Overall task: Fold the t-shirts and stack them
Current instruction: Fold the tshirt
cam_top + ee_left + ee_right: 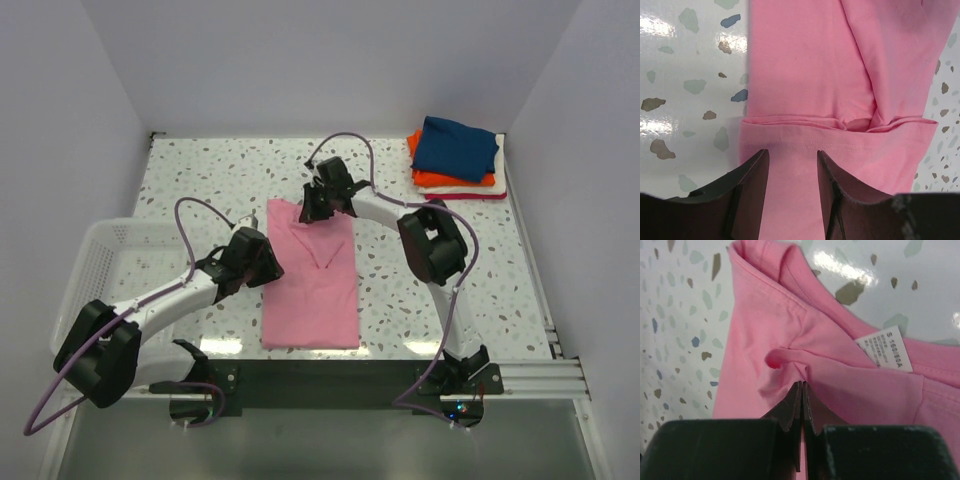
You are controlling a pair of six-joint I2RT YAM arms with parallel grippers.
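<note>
A light pink t-shirt (312, 290) lies folded into a long strip in the middle of the table, collar end at the back. My right gripper (312, 212) is at that collar end, shut on a pinched ridge of the pink cloth (760, 340); in the right wrist view its tips (802, 384) meet where the fabric bunches, beside the white size label (885, 352). My left gripper (268, 262) hovers at the strip's left edge, open, with its fingers (791, 152) straddling flat pink cloth (805, 65) just short of a stitched hem. Folded navy, orange, white and red t-shirts (455, 155) are stacked at the back right.
A white wire basket (100, 250) stands at the table's left edge beside the left arm. The speckled tabletop (220, 170) is bounded by walls at the back and sides. A metal rail (530, 375) runs along the near edge.
</note>
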